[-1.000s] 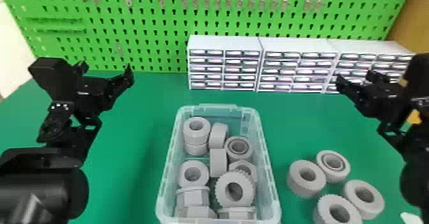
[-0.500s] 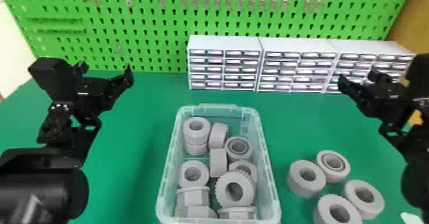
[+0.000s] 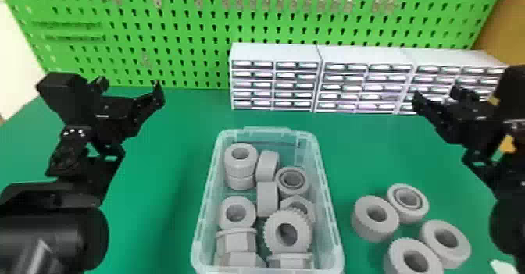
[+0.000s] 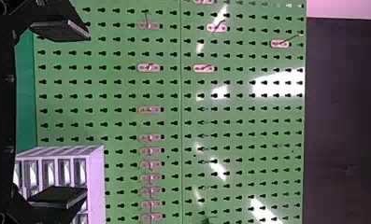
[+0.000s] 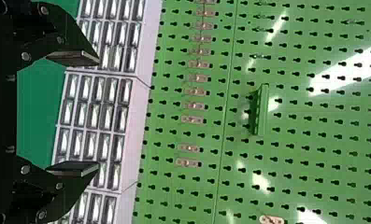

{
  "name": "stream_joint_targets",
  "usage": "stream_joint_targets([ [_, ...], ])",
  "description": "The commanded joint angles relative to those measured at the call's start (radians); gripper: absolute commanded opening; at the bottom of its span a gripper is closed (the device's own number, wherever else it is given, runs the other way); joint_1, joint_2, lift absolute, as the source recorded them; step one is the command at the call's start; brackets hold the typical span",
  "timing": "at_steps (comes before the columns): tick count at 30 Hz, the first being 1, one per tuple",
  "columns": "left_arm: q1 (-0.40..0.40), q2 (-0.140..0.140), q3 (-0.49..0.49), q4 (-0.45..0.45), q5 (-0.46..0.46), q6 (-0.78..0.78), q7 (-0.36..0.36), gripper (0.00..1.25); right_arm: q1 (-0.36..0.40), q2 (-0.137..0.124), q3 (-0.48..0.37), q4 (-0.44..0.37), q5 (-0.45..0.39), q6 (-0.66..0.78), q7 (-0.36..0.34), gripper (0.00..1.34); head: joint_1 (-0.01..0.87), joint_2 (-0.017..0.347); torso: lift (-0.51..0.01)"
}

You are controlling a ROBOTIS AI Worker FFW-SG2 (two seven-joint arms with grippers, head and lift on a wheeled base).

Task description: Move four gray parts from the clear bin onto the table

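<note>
In the head view my left gripper is open above the table's left side, away from the clear bin. My right gripper, also open, is over the right side in front of the drawer cabinets. Several gray parts, among them a toothed ring, lie in the bin. Right of it, a group of gray rings rests on the green table, one of them a ribbed ring. In the left wrist view the left gripper holds nothing; in the right wrist view the right gripper is likewise unoccupied.
White drawer cabinets line the back of the table, behind the bin. A green pegboard with small metal hooks rises behind them. Near the lower right corner lies a small white object.
The right gripper has stayed in place in the head view. The left arm, the bin and the gray parts look unchanged.
</note>
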Motion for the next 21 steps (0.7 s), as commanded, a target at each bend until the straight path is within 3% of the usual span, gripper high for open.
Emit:
stream_joint_targets([
  [1,-0.002,-0.001,0.003,-0.002,-0.001,0.000,0.000,1.13,0.001,0.001,0.000,0.001,-0.001,0.000,-0.001,0.87,0.678,0.034,-0.050],
  [10,-0.001,-0.003,0.004,-0.012,-0.024,-0.003,0.000,1.13,0.003,0.001,-0.003,-0.001,0.007,0.000,0.000,0.87,0.678,0.034,-0.050],
  [21,0.002,-0.003,-0.002,-0.012,0.012,-0.002,0.002,1.13,0.003,0.003,-0.009,-0.001,0.004,0.000,-0.001,0.87,0.678,0.034,-0.050],
])
